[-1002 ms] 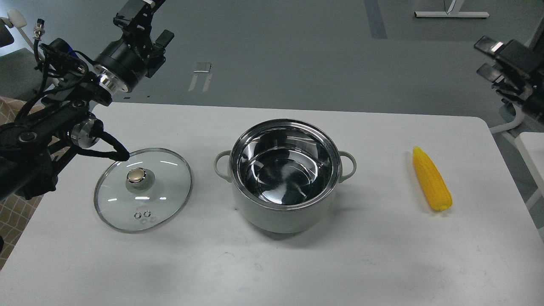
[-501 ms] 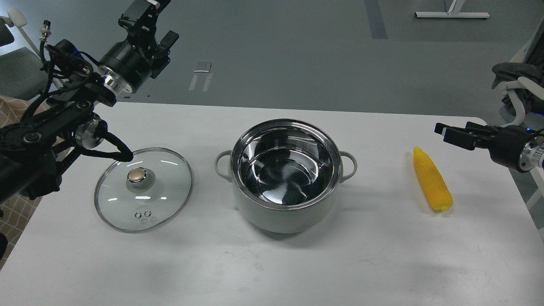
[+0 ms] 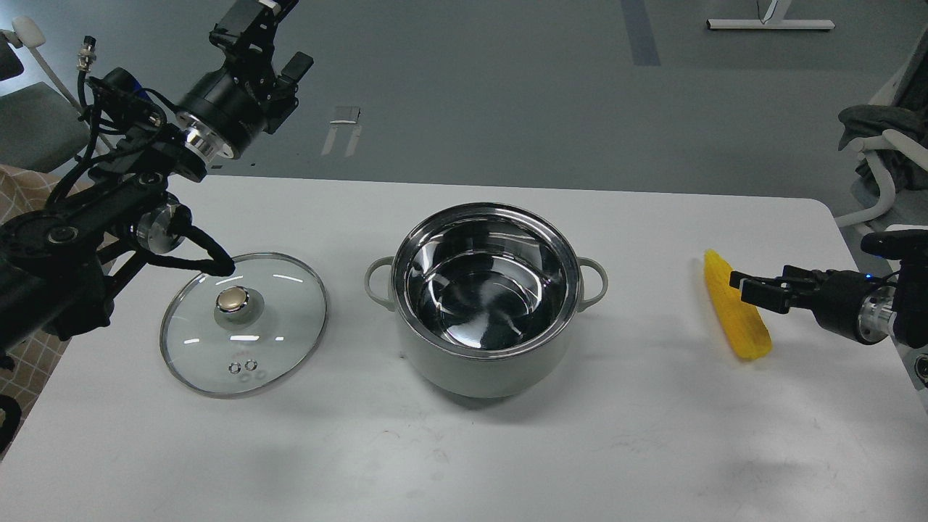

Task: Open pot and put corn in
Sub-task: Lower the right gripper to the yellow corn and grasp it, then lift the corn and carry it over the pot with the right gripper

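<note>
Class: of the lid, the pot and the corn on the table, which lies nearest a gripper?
The corn: the right gripper reaches its middle, while the lid and pot have none near.

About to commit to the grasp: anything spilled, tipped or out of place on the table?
Nothing stands out. The pot is upright and empty, its lid lies flat beside it, knob up, and the corn lies whole on the table with the right gripper at it.
</note>
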You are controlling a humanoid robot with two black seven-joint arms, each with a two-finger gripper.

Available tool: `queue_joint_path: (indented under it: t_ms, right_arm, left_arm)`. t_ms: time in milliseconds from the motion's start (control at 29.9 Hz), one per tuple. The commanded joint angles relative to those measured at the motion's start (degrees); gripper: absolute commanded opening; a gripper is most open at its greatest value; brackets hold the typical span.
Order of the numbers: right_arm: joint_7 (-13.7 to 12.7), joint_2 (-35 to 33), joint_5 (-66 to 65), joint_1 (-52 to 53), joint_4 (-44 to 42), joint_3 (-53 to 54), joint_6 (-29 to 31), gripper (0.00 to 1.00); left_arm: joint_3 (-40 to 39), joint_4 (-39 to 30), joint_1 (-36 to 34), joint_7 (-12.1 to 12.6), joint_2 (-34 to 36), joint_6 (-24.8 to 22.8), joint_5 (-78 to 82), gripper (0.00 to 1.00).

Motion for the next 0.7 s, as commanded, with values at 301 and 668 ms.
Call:
queue_joint_path:
  t_ms: [301,668]
  right_arm:
    - [0.0,4.2,-3.0,0.0,-4.0,-0.4,-0.1,1.0]
    - [-0.2,4.8,-4.1,-0.2,-5.0,-0.4,0.0,0.69]
  left_arm:
    - [0.0,-0.2,0.1,0.0,0.2,0.0,0.1,0.97]
    - [0.0,-0.1,0.1,0.0,0.1,0.0,0.1,0.97]
